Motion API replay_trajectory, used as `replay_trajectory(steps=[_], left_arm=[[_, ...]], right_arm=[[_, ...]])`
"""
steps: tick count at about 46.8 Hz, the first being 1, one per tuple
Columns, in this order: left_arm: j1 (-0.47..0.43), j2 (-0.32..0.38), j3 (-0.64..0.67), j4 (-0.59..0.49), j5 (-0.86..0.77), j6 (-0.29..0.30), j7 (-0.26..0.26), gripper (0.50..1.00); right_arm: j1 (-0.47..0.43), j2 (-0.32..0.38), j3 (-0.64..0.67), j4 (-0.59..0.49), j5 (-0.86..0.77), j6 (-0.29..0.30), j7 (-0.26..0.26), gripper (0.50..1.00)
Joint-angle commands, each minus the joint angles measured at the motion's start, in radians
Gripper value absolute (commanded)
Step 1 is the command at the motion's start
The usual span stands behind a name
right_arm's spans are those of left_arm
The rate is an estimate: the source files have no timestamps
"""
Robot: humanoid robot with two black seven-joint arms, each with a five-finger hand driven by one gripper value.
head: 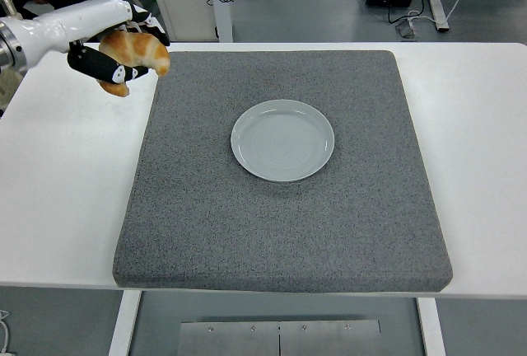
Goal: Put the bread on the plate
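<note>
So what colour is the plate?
The plate is pale grey-blue, seen best in the head view.

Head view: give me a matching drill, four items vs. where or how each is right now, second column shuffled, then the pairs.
Items:
1. croissant
2. plate
3. grey mat
4. left robot hand

States:
A. empty, at the mat's middle
B. covers most of the white table
C. raised at the upper left, fingers curled
D. held in the air, off the mat's far left corner

Pairs: 1-D, 2-A, 3-B, 4-C
</note>
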Motion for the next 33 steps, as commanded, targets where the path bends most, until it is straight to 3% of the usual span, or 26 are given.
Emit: replay_trajectory(steps=[1, 10, 17, 33], left_arm=[[-0.026, -0.008, 0.001, 0.023, 0.000, -0.010, -0.006, 0.500], [-0.069, -0.025, 0.004, 0.089, -0.001, -0.025, -0.021, 0.500], [-0.115, -0.100, 0.010, 0.127, -0.005, -0.053, -0.021, 0.500], [-0.126, -0.290, 0.024, 0.251, 0.014, -0.056, -0.024, 0.500]], right_arm=[[0.000, 0.000, 0.000, 0.000, -0.001, 0.000, 0.000, 1.000], [0.000, 0.000, 0.000, 0.000, 0.001, 0.000, 0.000, 1.000], [0.000, 0.000, 0.001, 0.000, -0.001, 0.000, 0.000, 1.000], [0.000, 0.000, 0.001, 0.000, -0.001, 0.000, 0.000, 1.000]])
